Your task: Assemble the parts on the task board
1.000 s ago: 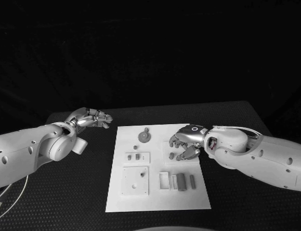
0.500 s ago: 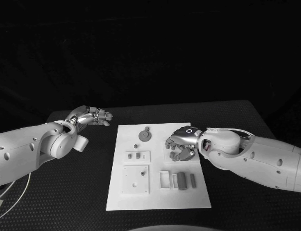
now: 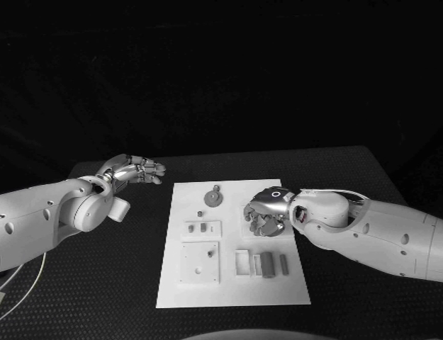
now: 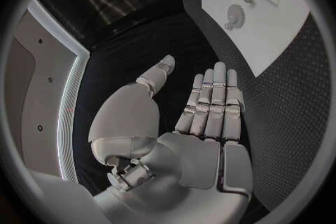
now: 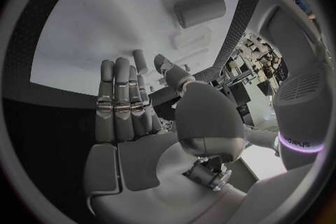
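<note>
Right hand [image 3: 266, 214], fingers curled and empty, hovers over the task board's [image 3: 232, 297] right edge, the grey parts [image 3: 266, 265] lying lengthwise just toward the robot; left hand [image 3: 135, 171], open, waits off-board above the table [image 3: 109, 283].

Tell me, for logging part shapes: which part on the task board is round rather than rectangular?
The gear-like disc at the task board's far end; the grey cylinders are round too.
</note>
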### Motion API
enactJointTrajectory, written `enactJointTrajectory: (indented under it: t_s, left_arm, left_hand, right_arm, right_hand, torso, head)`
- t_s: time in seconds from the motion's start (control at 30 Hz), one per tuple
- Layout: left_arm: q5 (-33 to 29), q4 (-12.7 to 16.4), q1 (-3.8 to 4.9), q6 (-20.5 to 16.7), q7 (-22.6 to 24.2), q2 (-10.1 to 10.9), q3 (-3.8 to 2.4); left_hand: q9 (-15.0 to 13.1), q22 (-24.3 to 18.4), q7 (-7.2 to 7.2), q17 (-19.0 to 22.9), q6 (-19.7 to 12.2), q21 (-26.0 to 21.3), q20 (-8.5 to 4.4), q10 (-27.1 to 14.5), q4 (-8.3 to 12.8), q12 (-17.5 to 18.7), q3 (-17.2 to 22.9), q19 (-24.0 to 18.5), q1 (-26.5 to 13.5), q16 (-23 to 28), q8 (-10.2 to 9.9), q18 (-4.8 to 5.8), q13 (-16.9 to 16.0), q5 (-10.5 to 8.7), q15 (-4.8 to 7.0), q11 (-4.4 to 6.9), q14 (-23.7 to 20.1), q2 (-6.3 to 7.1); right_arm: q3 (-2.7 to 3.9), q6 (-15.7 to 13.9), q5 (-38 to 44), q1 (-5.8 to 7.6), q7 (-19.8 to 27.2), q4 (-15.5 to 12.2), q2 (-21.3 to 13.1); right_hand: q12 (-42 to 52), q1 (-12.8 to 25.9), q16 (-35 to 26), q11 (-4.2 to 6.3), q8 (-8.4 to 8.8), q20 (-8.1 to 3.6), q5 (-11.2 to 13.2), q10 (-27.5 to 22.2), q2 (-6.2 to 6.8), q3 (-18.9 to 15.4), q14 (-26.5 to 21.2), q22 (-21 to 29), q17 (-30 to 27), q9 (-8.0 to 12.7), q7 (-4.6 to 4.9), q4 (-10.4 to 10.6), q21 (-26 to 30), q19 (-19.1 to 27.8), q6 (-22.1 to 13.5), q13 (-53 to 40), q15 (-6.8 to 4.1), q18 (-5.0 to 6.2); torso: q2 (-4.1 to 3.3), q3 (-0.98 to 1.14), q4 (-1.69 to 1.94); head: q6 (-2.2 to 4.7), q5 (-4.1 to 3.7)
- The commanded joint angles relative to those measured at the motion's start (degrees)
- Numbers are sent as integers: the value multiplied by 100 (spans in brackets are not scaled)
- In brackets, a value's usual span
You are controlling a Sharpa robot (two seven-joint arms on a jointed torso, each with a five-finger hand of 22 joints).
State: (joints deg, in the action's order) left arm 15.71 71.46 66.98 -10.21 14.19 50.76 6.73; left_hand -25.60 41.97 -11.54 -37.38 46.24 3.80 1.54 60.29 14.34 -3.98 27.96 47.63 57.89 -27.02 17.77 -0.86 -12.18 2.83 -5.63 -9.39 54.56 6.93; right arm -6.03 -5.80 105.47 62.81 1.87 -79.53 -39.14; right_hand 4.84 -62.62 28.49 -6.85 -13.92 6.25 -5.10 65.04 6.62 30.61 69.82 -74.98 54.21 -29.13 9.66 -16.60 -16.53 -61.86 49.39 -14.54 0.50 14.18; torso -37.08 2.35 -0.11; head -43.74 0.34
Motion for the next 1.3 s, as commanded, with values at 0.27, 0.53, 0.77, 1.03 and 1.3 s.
enactJointTrajectory:
  t_s: [0.27,0.53,0.77,1.03,1.3]
  left_arm:
    - [-101,14,12,120,33,-17,-5]
    - [-108,8,12,126,32,-25,-5]
    - [-110,-6,12,137,23,-27,-5]
    - [-135,-35,12,156,18,-51,-5]
    - [-135,-52,12,178,-4,-62,-5]
  left_hand:
    - [-9,-24,19,-4,-18,6,5,35,5,-22,-26,46,-48,40,36,86,8,21,0,8,24,-35]
    - [-9,-36,17,-5,-25,3,6,34,3,-18,-33,48,-62,46,36,86,12,20,-1,7,25,-41]
    - [-9,-43,16,-6,-29,3,6,34,2,-16,-35,49,-67,49,36,86,14,20,-2,7,26,-46]
    - [-8,-50,15,-6,-33,1,7,33,4,-13,-39,48,-73,54,36,86,16,18,-3,6,24,-45]
    - [-8,-61,13,-6,-39,-1,9,30,6,-10,-44,45,-79,61,37,86,20,17,-5,4,20,-49]
  right_arm:
    - [-27,203,203,-19,2,197,97]
    - [-32,108,170,-37,84,222,149]
    - [-32,99,145,-41,80,217,166]
    - [-32,86,130,-57,79,219,200]
    - [-32,-147,123,-68,60,188,211]
  right_hand:
    - [46,-59,111,26,-105,-38,-9,122,-110,-63,83,-143,23,16,-48,-8,-120,-58,201,21,-19,82]
    - [121,-36,342,94,-163,-99,-11,299,-286,-93,173,-148,90,45,-60,-5,-314,-162,346,16,-86,82]
    - [163,6,512,143,-196,-149,-12,419,-401,-104,221,-147,127,55,-95,-6,-467,-222,431,12,-131,82]
    - [167,61,573,154,-191,-165,-16,449,-347,-113,230,-143,125,66,-95,2,-530,-240,435,16,-143,82]
    - [244,-66,816,236,-260,-248,-15,644,-596,-26,346,-151,168,43,-158,-18,-754,-347,571,-20,-225,82]
  torso:
    - [3,5,-5]
    - [2,7,-8]
    - [3,6,-5]
    - [1,3,-6]
    - [2,5,-6]
  head:
    - [-17,9]
    - [-21,11]
    - [-31,8]
    - [-40,6]
    - [-41,-3]
